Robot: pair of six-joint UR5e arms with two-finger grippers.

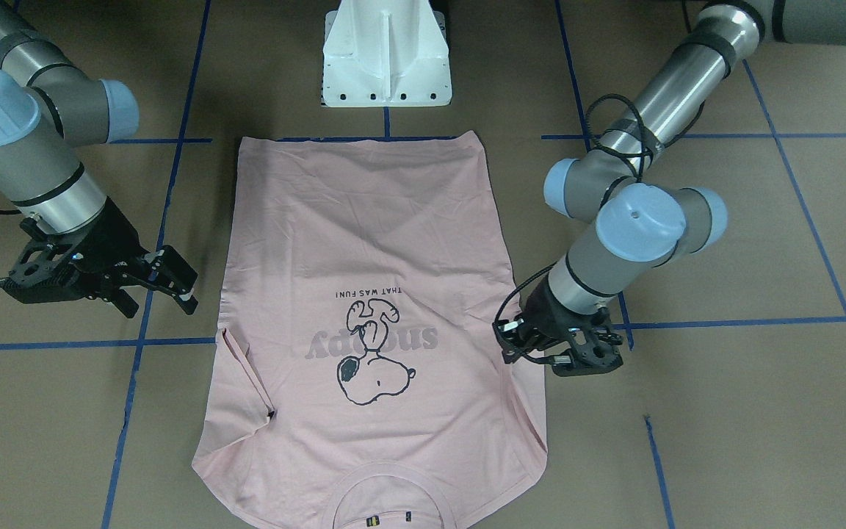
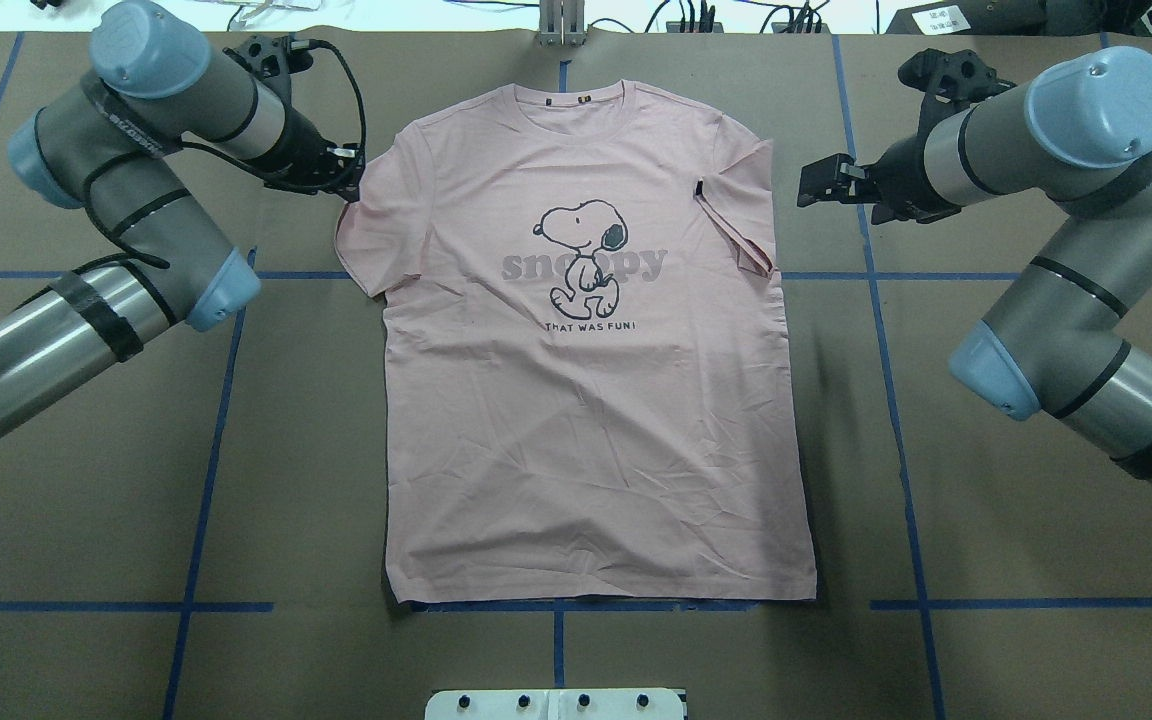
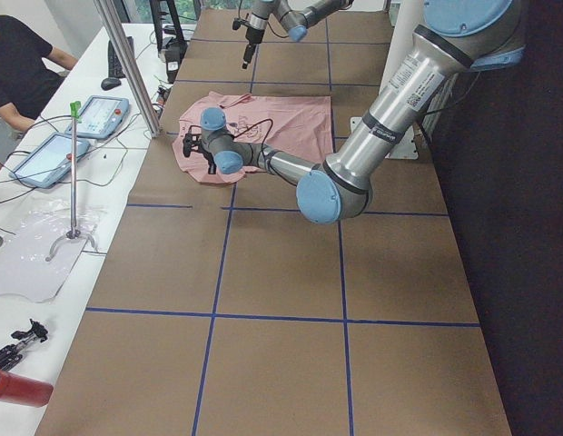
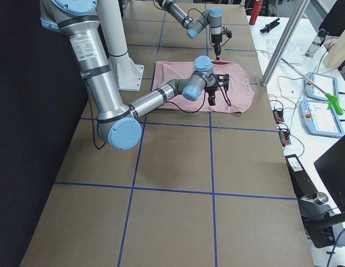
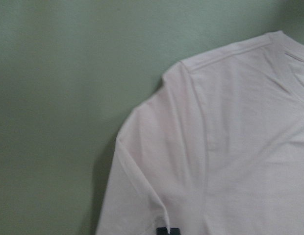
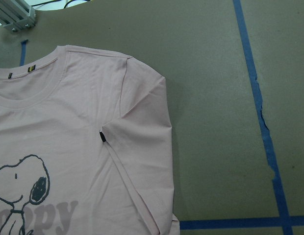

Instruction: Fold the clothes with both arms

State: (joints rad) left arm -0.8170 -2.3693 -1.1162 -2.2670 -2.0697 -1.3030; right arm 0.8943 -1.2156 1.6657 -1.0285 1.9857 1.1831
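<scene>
The pale pink T-shirt [image 1: 364,242] lies flat, print up, in the middle of the table [image 2: 586,420], collar at the far side from the base. My left gripper [image 2: 348,188] is low at the edge of its left sleeve [image 1: 505,345]. In the left wrist view a dark fingertip [image 5: 164,230] meets a pinched fold of the sleeve [image 5: 157,161], so it looks shut on it. My right gripper [image 2: 808,187] is open and empty, hovering beside the other sleeve [image 1: 158,301]. The right wrist view shows that sleeve folded in over the shirt with its black tag [image 6: 102,137].
The white pedestal base [image 1: 386,66] stands at the hem end of the shirt. Blue tape lines [image 2: 206,450] cross the brown table. A bench with tablets [image 3: 100,113] and a metal post [image 3: 127,64] runs along the collar side.
</scene>
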